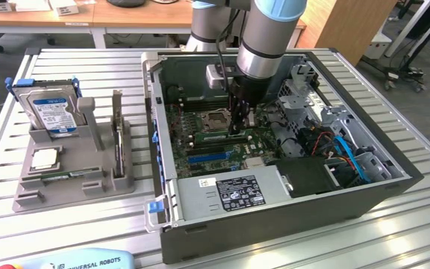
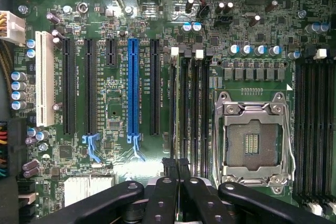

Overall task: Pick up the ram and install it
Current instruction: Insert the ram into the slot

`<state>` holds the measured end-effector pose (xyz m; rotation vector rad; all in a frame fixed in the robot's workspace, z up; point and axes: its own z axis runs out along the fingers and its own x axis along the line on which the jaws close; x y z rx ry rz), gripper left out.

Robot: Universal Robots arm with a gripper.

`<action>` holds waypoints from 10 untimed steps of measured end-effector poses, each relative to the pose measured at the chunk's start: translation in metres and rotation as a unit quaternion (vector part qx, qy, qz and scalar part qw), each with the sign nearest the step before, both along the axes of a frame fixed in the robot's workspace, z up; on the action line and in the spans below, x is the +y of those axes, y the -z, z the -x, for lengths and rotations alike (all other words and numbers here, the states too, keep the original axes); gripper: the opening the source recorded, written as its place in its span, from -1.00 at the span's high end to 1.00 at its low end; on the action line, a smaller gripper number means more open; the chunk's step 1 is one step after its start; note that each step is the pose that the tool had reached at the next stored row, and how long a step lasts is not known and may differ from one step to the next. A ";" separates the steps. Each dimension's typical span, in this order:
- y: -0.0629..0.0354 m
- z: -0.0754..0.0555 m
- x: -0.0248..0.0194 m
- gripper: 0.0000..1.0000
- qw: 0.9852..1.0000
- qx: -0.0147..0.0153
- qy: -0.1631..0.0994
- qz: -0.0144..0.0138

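Note:
My gripper reaches down into the open computer case, over the motherboard. Its black fingertips are shut on the near end of the ram, a thin stick seen edge-on. The ram stands in the memory slot farthest from the empty processor socket, with a white clip at its far end. In the exterior view the ram shows as a pale green strip just to the exterior view's left of the fingers.
A grey parts holder on the slatted table carries a silver hard drive, a square processor chip and a green stick. Inside the case are the power supply, drive cage and cables.

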<state>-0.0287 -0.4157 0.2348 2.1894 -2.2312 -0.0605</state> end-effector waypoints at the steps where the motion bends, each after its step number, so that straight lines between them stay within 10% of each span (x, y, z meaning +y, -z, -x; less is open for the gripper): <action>1: 0.0000 0.000 0.0000 0.77 1.000 0.000 0.000 0.000; 10: 0.0011 0.000 -0.0005 0.77 1.000 0.000 0.000 0.000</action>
